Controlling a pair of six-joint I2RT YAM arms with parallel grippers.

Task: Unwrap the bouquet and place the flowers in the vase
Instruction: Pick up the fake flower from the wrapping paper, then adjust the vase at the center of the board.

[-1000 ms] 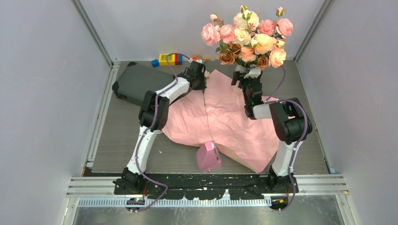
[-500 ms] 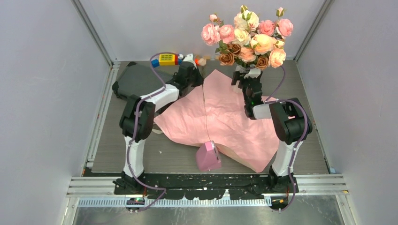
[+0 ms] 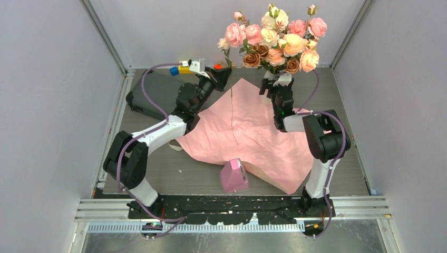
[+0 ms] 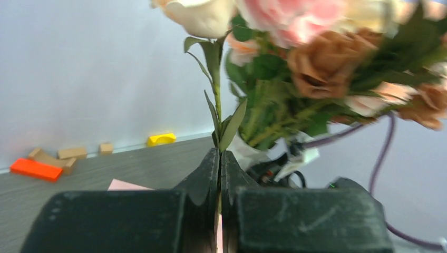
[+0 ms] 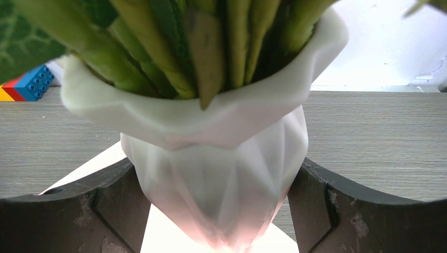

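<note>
Many flowers (image 3: 274,39) fill the vase (image 5: 211,126) the right hand (image 5: 217,182) clasps.

I count one tall white ribbed vase (image 5: 221,184), one spread sheet of pale pink wrapping paper (image 3: 248,132), one small solid pink wedge (image 3: 233,175), one dark grey case (image 3: 153,92), one single cream rose on a green stem (image 4: 216,97), and roughly a dozen bunched artificial roses (image 3: 275,41), too crowded to count exactly.

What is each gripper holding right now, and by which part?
The left gripper pinches one flower high on its stem. The right gripper holds the vase, fingers on either side of its body below the rim.
</note>
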